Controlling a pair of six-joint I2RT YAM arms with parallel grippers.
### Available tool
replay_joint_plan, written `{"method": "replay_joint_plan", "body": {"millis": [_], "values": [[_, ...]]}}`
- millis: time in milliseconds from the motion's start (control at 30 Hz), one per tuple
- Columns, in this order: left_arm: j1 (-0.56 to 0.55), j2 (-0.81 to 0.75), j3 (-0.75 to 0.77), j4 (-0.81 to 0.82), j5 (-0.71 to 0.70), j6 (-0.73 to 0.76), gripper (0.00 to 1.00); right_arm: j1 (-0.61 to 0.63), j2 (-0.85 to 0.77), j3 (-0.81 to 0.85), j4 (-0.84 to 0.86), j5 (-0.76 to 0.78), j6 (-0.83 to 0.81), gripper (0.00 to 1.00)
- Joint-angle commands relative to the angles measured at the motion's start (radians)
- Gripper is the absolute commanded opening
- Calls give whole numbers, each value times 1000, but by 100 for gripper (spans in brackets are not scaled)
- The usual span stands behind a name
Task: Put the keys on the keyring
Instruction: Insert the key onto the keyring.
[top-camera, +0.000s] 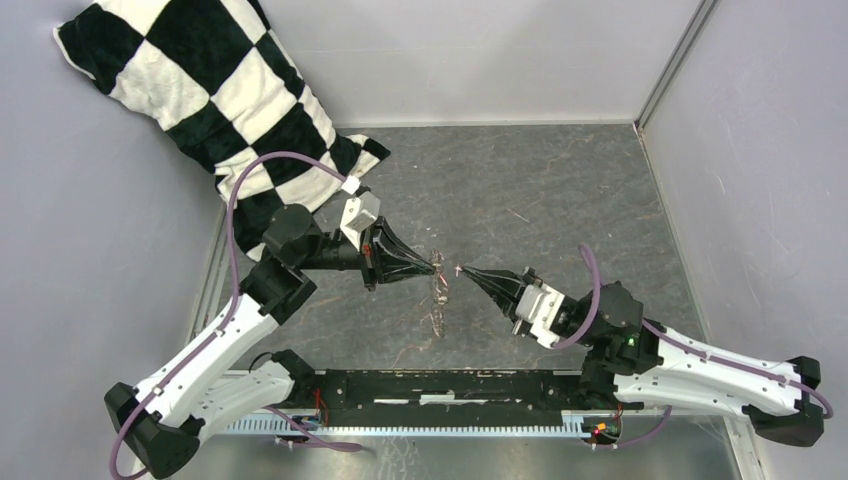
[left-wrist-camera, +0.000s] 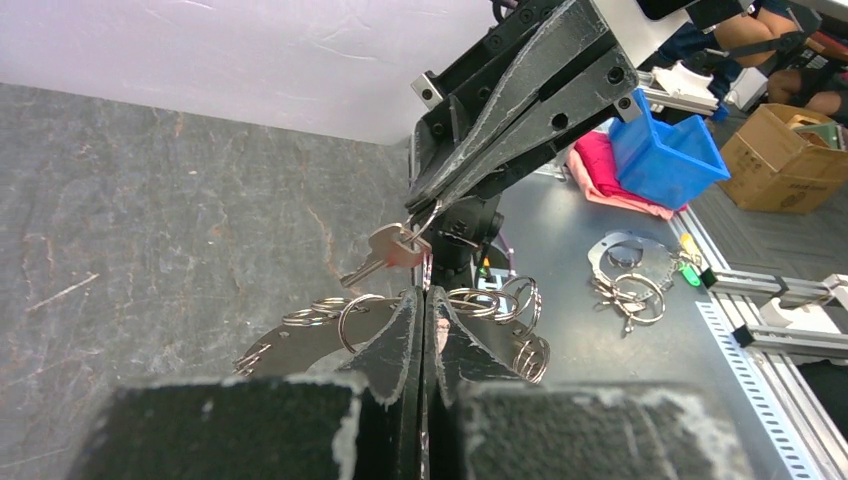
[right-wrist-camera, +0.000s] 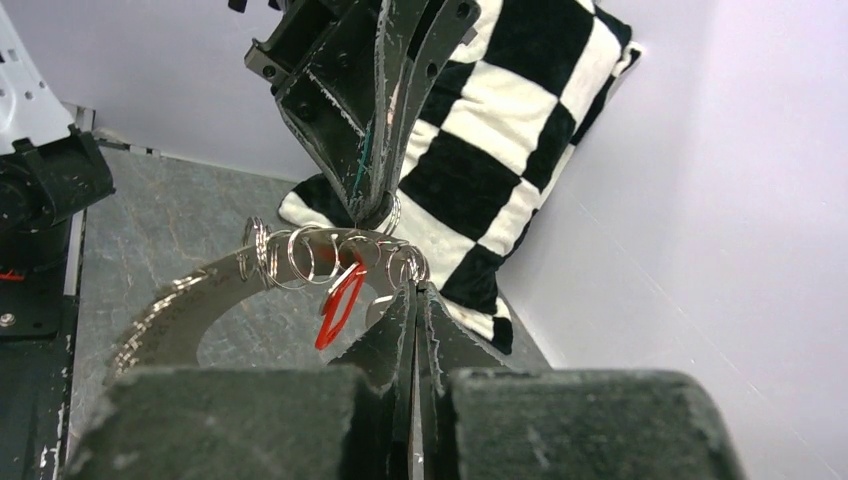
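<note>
Gripping the key (left-wrist-camera: 385, 250), the right gripper's (left-wrist-camera: 424, 210) jaws hover beside the keyring (left-wrist-camera: 497, 300).

Shiny metal keyring (right-wrist-camera: 270, 255), matt grey tabletop (top-camera: 540, 180)

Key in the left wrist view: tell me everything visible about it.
The key is small, flat, silver-grey metal, with a broad head and a short blade. It hangs tilted, head up right at the tips of the shut right gripper, blade pointing down left. A thin wire loop shows at its head. It sits just above the keyring held by the left gripper; contact between them is unclear.
</note>
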Motion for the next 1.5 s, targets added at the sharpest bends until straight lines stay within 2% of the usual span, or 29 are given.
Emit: {"method": "replay_joint_plan", "body": {"millis": [0, 433, 1467], "values": [[4, 23, 83, 72, -20, 79, 2, 5, 4, 35, 48, 40, 26, 0], [2, 34, 100, 101, -16, 106, 2, 4, 63, 61, 124, 97, 37, 0], [2, -3, 54, 101, -53, 150, 2, 6, 96, 75, 177, -3, 101, 0]]}}
